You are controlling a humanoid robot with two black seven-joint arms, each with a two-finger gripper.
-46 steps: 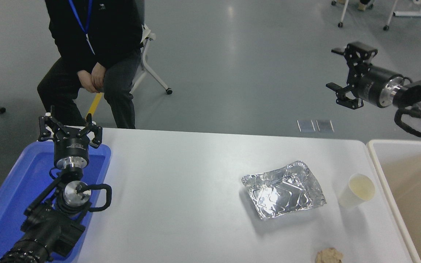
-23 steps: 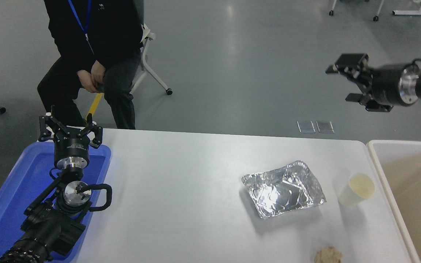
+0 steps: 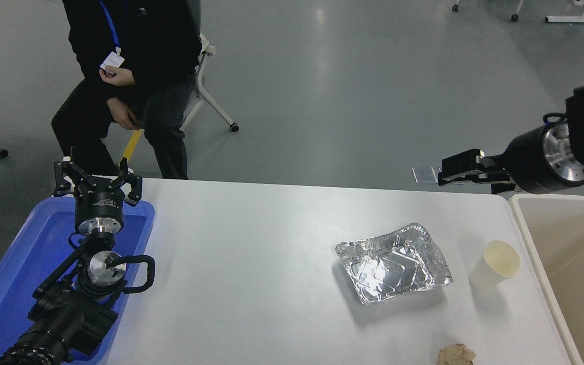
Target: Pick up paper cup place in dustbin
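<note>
Right hand point(image 3: 449, 172) above white table's point(image 3: 271, 263) far edge, opening unclear | paper cup point(image 3: 495, 263) upright beside dustbin point(image 3: 525, 223) | grey floor point(image 3: 348, 91)

**Bystanders on and around the white table**

A crumpled silver foil tray point(image 3: 394, 262) is seen lying on the white table point(image 3: 251, 263), right of centre. A crumpled brown paper ball point(image 3: 455, 354) is cut off by the near edge. A blue plastic tray point(image 3: 15, 268) is set at the left end. A person in black clothing point(image 3: 130, 76) is seated beyond the far side.
</note>
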